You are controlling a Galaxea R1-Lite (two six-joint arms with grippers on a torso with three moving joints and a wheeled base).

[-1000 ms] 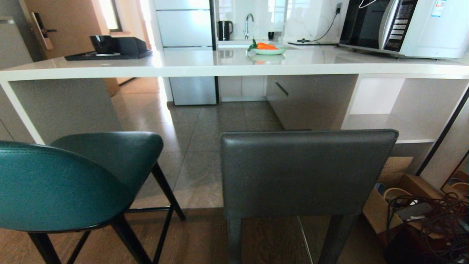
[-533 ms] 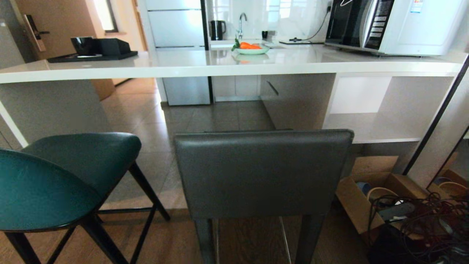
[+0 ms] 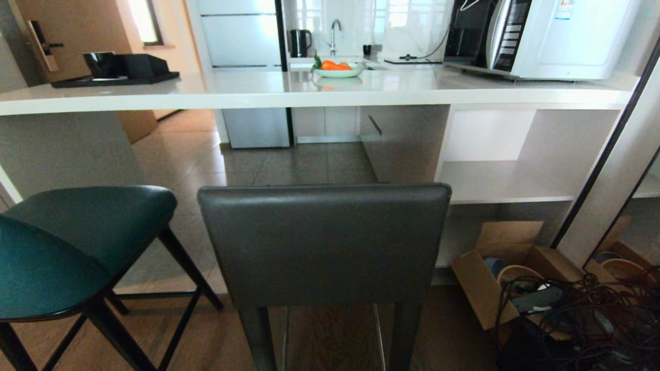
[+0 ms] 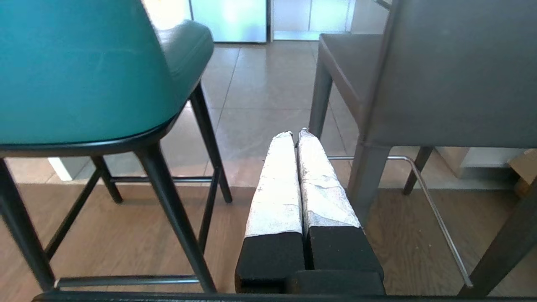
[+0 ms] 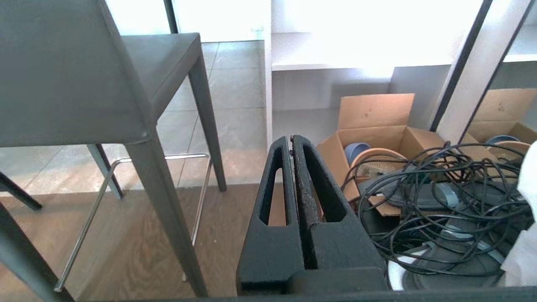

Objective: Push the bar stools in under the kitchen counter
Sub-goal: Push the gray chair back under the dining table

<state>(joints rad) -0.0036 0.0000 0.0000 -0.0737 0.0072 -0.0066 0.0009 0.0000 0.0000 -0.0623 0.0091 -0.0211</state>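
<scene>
Two bar stools stand before the kitchen counter (image 3: 319, 95). The dark grey stool (image 3: 325, 242) with its rectangular back fills the middle of the head view. The teal stool (image 3: 62, 247) with thin black legs is at the left. Neither arm shows in the head view. My left gripper (image 4: 296, 133) is shut and empty, low between the teal stool (image 4: 84, 71) and the grey stool (image 4: 453, 71). My right gripper (image 5: 289, 138) is shut and empty, to the right of the grey stool (image 5: 71, 71) and its chrome footrest (image 5: 126, 180).
An open cardboard box (image 3: 495, 268) with bowls and a tangle of black cables (image 3: 588, 314) lie on the floor at the right, below white shelves (image 3: 505, 180). On the counter stand a microwave (image 3: 546, 36), a plate of carrots (image 3: 335, 69) and a black tray (image 3: 118, 74).
The whole head view has shifted: both stools and the counter slid leftward in the picture, so the camera has moved right. The grey stool now sits centred.
</scene>
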